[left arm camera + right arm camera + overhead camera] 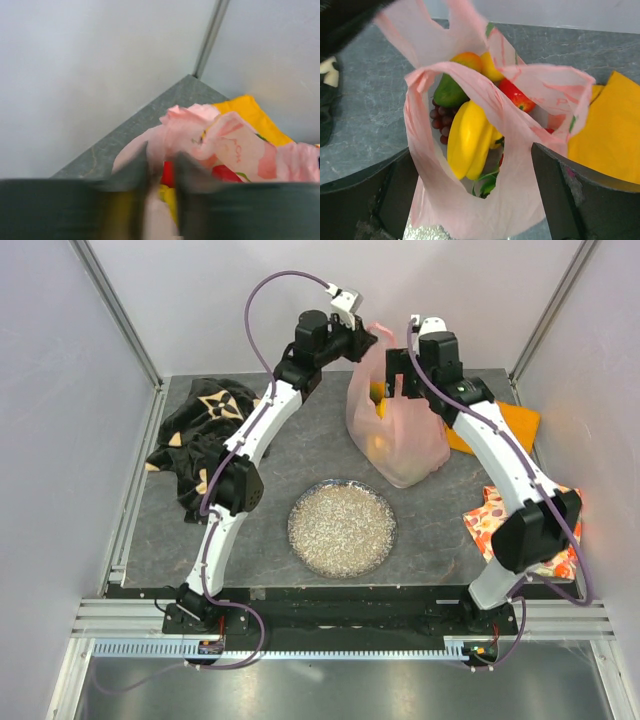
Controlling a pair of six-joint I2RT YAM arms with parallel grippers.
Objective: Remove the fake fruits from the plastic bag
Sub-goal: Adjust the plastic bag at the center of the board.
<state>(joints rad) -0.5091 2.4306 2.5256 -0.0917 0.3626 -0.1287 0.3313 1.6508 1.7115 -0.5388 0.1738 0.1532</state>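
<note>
**Bag Upright at the Back, Fruits Inside**

The grey table (330, 455) carries everything. The left arm (240, 460) and right arm (500, 450) both reach to its far edge and meet over the plastic bag (395, 435). A dark cloth (195, 435) with pale flower shapes lies heaped at the left edge. The bag stands upright at the back centre, its handles pulled up. Near the front middle, well apart from the bag, sits a round glitter plate (342, 527). An orange cloth (515, 420) lies just behind and right of the bag, and a floral cloth (485, 520) lies under the right arm.

The left gripper (372, 337) is at the bag's upper handle. Its wrist view is blurred, the fingers stand close together with pink plastic around them – I cannot tell whether they pinch it. The right gripper (475, 200) is spread wide, one finger on each side of the bag's mouth.

The fake fruits all lie inside the bag – a yellow banana bunch (467, 137) on top, a green fruit (449, 92), a red apple (517, 95), an orange-yellow piece (467, 60) and dark grapes (440, 122) beneath.
</note>
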